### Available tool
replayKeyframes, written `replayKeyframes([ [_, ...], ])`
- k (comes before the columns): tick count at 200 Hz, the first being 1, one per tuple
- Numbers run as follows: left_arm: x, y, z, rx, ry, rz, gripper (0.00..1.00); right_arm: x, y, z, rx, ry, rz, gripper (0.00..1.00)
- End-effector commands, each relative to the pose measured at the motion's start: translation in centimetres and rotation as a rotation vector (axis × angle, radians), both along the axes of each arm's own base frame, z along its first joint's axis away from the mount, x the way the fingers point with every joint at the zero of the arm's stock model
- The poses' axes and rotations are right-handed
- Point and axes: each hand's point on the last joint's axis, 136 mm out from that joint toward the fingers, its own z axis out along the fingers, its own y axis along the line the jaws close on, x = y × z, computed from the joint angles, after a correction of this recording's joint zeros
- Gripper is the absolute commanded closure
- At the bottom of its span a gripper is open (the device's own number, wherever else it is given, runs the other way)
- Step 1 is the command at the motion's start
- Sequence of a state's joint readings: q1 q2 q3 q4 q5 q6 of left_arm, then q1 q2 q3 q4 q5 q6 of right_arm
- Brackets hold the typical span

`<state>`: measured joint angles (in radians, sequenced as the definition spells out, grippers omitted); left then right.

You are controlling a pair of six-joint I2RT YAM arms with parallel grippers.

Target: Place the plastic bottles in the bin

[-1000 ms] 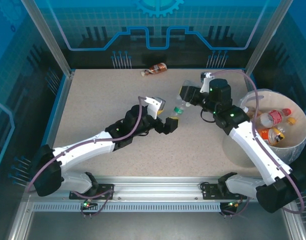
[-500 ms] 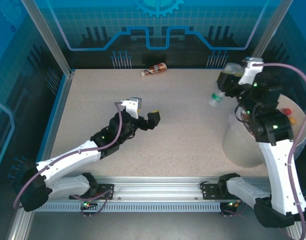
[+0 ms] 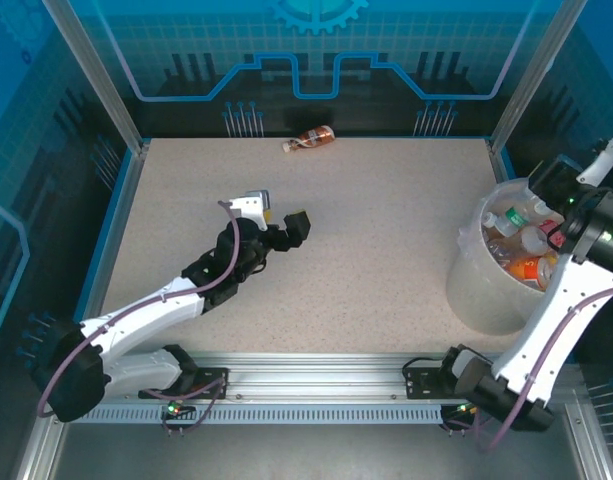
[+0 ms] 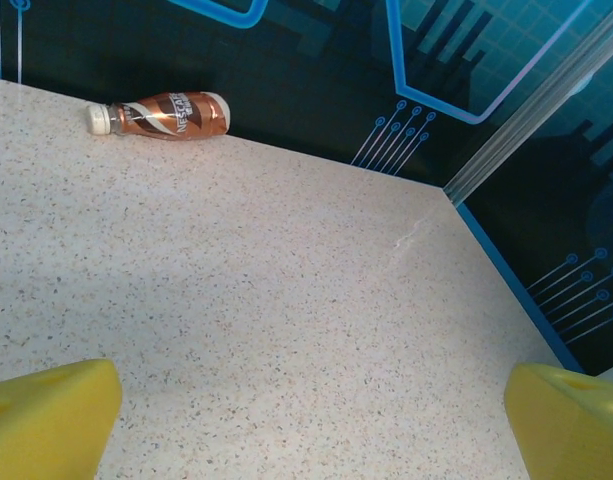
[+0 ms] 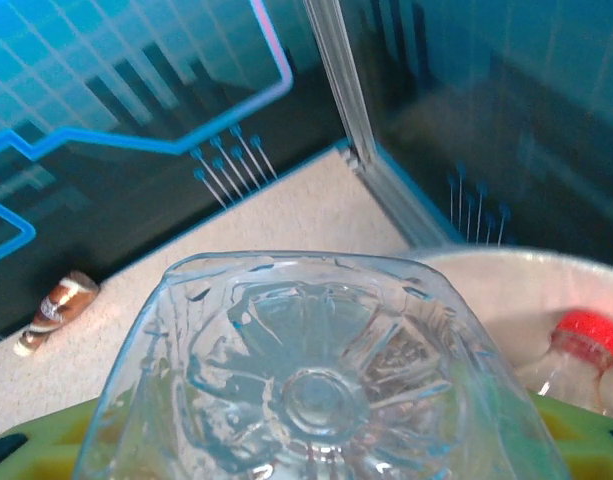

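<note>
The right tool is clamped on a clear bottle above the bin, with other bottles lying below it. The left tool stands wide apart, and a brown bottle lies well ahead of it on the worktop.

Top view looks down from behind — both low wrist views face its far brown bottle.
</note>
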<state>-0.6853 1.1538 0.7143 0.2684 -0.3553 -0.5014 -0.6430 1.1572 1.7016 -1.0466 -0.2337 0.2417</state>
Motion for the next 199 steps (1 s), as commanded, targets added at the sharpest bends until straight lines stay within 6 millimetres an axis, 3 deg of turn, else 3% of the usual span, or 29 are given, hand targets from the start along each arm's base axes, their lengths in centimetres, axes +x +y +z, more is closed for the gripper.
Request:
replayKeyframes([
  [1,0.5,0.7,-0.7,-0.028,0.015,0.039,0.01,0.4,1.9,-2.4,0.143,0.053,0.1,0.56],
  [64,0.6,0.8,-1.6,-0.041,0.044,0.046,0.01,4.1,-1.6,-4.5,0.239,0.01,-0.012,0.5],
  [96,1.1,1.4,-2.2,-0.041,0.073,0.067,0.01,3.9,-2.8,-6.6,0.233,0.089,-0.062,0.25],
  [136,3.0,1.9,-3.0,-0.04,0.138,0.069,0.01,2.3,-3.1,-4.9,0.114,0.117,-0.118,0.01],
  [170,6.3,3.2,-3.3,-0.036,0.211,0.096,0.01,0.8,-0.8,-0.9,-0.045,0.066,-0.14,0.0],
  [199,10.0,3.9,-3.4,0.001,0.243,0.104,0.01,2.0,5.1,2.3,-0.167,-0.013,0.001,0.0],
])
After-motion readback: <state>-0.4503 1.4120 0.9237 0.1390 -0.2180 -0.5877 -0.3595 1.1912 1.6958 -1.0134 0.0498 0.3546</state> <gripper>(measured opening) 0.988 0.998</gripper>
